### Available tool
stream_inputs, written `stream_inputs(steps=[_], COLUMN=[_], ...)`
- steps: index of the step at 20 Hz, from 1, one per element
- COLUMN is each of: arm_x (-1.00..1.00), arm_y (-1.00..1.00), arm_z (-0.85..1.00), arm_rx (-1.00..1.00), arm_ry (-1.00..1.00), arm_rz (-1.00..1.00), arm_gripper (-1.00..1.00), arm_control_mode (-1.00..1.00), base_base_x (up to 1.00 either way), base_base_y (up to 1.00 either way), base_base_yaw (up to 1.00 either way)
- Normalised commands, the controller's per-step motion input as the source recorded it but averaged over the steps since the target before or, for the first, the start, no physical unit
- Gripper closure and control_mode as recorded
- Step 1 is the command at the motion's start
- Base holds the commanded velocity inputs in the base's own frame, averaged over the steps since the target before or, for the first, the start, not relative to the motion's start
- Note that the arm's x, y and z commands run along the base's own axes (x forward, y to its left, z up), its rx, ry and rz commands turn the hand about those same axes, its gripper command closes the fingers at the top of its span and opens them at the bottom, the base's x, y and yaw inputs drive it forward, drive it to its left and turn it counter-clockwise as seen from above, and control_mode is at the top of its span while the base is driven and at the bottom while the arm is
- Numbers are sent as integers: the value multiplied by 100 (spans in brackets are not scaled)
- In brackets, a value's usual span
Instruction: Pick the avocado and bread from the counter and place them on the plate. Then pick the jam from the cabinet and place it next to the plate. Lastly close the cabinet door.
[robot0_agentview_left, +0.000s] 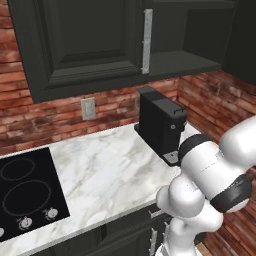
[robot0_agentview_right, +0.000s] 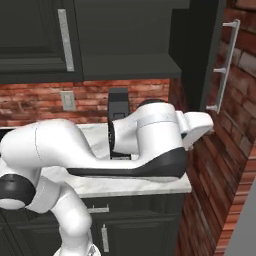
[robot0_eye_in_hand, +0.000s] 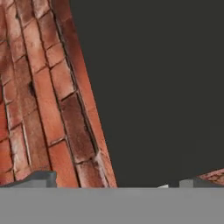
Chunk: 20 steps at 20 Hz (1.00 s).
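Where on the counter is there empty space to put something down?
The counter has a wide bare marble patch between the black stovetop and the coffee machine. It is crowded at the right end, where the coffee machine and the robot's arm stand.

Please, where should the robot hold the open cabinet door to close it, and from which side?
Probably the long vertical bar handle on the open door. It stands off the panel on posts, so open fingers could straddle the bar from the brick-wall side, then swing the door shut.
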Motion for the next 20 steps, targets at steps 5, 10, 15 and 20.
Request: stream_inputs(steps=[5,10,15,20], arm_x=[38,63,65,87], arm_y=[100,100,94,72], arm_z=[63,80,80,96], arm_rx=[33,38,40,48], arm_ry=[51,63,56,55], arm_rz=[48,50,52,56], arm_gripper=[-100,-100,-100,-100], arm_control_mode=[-100,-100,-100,-100], base_base_x=[0,0,0,0], base_base_y=[0,0,0,0], base_base_yaw=[0,0,0,0])
